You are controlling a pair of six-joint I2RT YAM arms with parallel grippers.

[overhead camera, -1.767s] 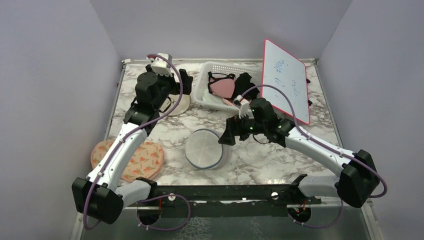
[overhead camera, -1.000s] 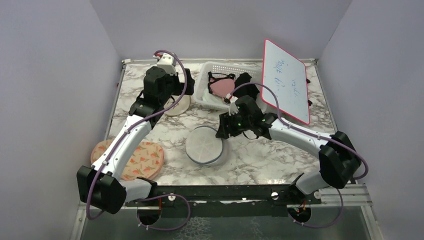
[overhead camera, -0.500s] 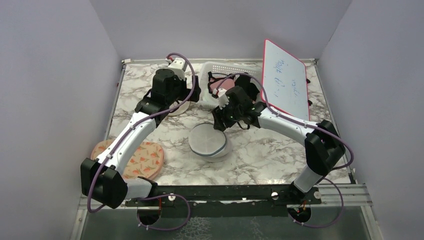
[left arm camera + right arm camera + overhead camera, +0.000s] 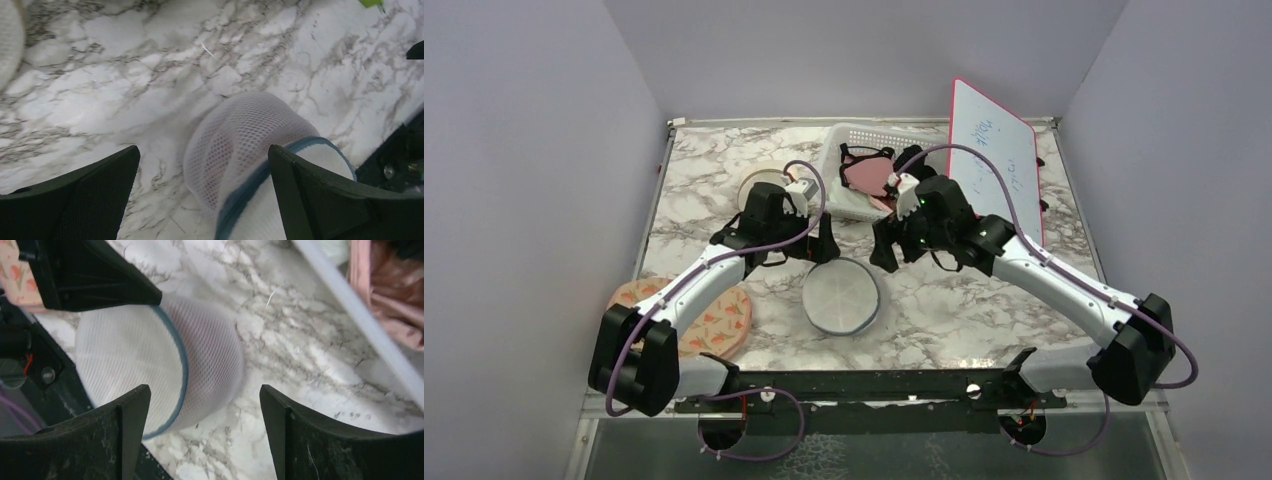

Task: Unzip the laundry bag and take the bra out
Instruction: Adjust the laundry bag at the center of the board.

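Note:
The laundry bag [image 4: 840, 297], a round white mesh drum with a grey-blue zip ring [image 4: 183, 360], stands flat on the marble table, zip shut. My left gripper [image 4: 822, 254] hovers open just behind the bag's left side; in the left wrist view its fingers [image 4: 75, 197] straddle the mesh wall [image 4: 240, 135] without touching it. Behind the bag's right side my right gripper [image 4: 885, 254] is open too, its fingers [image 4: 292, 432] spread over the bag's edge [image 4: 210, 365] and bare table. No bra can be made out; only a faint pink tint shows through the mesh.
A white basket [image 4: 856, 133] with pink and black garments sits right behind the grippers, its rim [image 4: 350, 315] close to my right gripper. A red-framed whiteboard [image 4: 994, 170] leans at the back right. A cream round case [image 4: 754, 186] and a peach patterned pouch [image 4: 704, 322] lie to the left.
My left gripper swung from the cream case at the back down to the bag. The right gripper drew back from the bag and closed slightly. The bag now sits level.

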